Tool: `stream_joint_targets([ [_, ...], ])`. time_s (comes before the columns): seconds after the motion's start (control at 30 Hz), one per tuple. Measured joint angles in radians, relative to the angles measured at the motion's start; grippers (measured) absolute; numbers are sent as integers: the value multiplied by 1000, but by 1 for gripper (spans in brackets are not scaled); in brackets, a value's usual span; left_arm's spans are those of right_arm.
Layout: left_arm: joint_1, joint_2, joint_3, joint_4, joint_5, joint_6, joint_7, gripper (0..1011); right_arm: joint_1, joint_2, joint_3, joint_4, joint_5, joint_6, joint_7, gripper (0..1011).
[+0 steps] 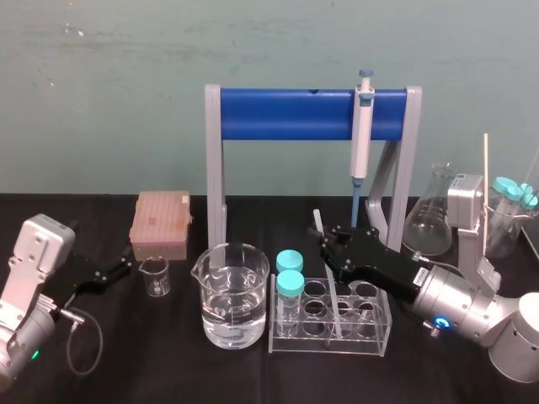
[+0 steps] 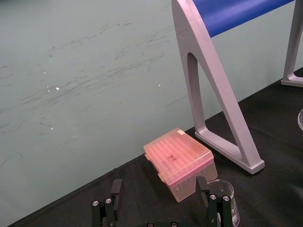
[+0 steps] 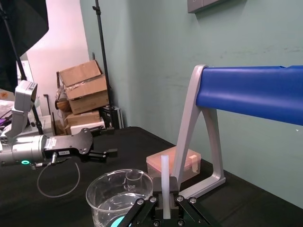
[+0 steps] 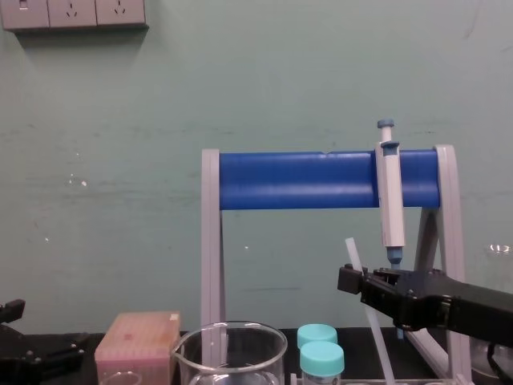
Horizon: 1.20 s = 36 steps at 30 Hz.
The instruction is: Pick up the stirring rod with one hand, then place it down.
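The thin, whitish translucent stirring rod (image 3: 164, 165) shows pale against the black right gripper (image 1: 328, 236). The stand's round crossbar (image 1: 286, 115) is deep blue on light grey legs (image 1: 215, 168). The plastic tip box (image 1: 160, 223) is pink, the two tube caps (image 1: 290, 260) teal, the tabletop (image 1: 143, 362) black, the wall (image 1: 101, 101) pale green, scuffed.

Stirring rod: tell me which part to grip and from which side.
Grip the stirring rod on its upper shaft, above the tube rack, coming from the right: it stands nearly upright, lower end in the rack, leaving only that part free. The right gripper clamps it there; the left gripper idles far left.
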Motion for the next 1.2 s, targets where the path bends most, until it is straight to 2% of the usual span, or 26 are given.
stream_joint_targets([
  [0.57, 0, 0, 0, 0, 0, 0, 0, 1000, 2, 0, -6, 5, -30, 8, -18, 69],
  [0.9, 0, 0, 0, 0, 0, 0, 0, 1000, 2, 0, -6, 5, -28, 8, -18, 74],
  [1.1, 0, 0, 0, 0, 0, 0, 0, 1000, 2, 0, -6, 4, -27, 8, -17, 233],
  [1.13, 0, 0, 0, 0, 0, 0, 0, 1000, 1, 0, -6, 4, -27, 8, -16, 233],
  [1.17, 0, 0, 0, 0, 0, 0, 0, 1000, 1, 0, -6, 5, -26, 8, -16, 300],
  [1.2, 0, 0, 0, 0, 0, 0, 0, 1000, 1, 0, -6, 4, -26, 8, -16, 315],
])
